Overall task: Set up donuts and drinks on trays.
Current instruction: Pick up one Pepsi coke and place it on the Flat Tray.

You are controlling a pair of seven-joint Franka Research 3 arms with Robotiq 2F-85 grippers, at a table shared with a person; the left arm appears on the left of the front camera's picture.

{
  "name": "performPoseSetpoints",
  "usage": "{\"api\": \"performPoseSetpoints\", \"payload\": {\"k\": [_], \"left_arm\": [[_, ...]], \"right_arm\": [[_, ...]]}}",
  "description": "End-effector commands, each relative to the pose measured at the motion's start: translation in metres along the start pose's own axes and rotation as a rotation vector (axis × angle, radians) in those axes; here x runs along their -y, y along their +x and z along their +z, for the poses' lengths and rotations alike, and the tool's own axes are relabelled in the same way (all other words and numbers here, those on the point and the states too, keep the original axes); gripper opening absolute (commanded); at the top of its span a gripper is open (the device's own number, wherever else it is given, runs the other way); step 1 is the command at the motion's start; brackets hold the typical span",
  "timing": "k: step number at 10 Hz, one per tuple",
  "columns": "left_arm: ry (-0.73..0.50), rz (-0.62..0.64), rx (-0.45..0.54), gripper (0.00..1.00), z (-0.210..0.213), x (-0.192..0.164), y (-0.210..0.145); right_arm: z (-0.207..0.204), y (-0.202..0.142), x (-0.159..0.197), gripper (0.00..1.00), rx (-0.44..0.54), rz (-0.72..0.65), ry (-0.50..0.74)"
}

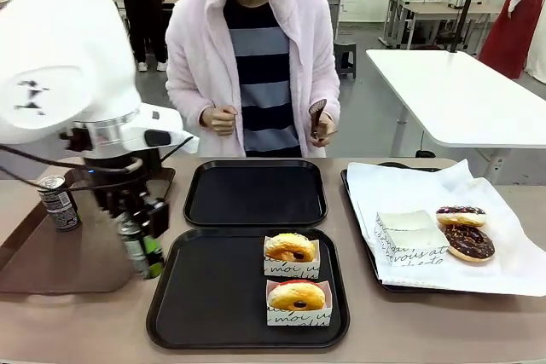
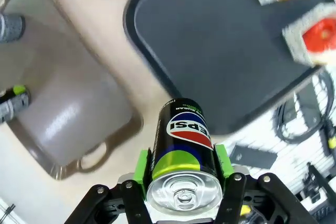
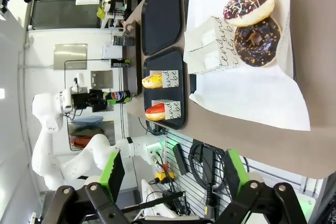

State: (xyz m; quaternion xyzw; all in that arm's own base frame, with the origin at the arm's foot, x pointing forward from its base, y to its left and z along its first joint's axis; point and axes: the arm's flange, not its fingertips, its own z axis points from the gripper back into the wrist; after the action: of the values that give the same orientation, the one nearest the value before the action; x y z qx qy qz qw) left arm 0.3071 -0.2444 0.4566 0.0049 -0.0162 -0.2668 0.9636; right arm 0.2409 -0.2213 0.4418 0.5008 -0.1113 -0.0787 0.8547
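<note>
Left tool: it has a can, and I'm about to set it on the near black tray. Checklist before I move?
1. Grip: left tool pads clamp both sides of the can: ok.
2. Can roughly upright in the front view: ok.
3. Can over the near tray: it hangs beside the left rim: not ok.
4. Landing spot: tray's left half bare, rear donut and front donut on its right: ok.
5. Person clear: empty hand and tongs hand held at the chest: ok.
6. Right tool open, away from the tray: ok.
</note>
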Motion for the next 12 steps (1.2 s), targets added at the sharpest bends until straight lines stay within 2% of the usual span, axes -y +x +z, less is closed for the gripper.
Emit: {"api": "performPoseSetpoints", "payload": {"k": [1, 4, 9, 10, 12], "left_arm": [[0.038, 0.062, -0.012, 0.58, -0.024, 0.001, 0.058], [0.044, 0.068, -0.049, 0.58, -0.058, 0.001, 0.089], [0.015, 0.069, -0.077, 0.58, -0.07, -0.002, 0.093], [0.005, 0.067, -0.081, 1.0, -0.071, -0.003, 0.092], [0.0, 0.06, -0.069, 1.0, -0.065, -0.004, 0.088]], "right_arm": [[0.001, 0.002, 0.0, 1.0, 0.012, 0.019, 0.023], [0.001, 0.002, 0.0, 1.0, 0.012, 0.019, 0.023], [0.001, 0.002, 0.0, 1.0, 0.012, 0.019, 0.023], [0.001, 0.002, 0.0, 1.0, 0.012, 0.019, 0.023], [0.001, 0.002, 0.0, 1.0, 0.012, 0.019, 0.023]]}}
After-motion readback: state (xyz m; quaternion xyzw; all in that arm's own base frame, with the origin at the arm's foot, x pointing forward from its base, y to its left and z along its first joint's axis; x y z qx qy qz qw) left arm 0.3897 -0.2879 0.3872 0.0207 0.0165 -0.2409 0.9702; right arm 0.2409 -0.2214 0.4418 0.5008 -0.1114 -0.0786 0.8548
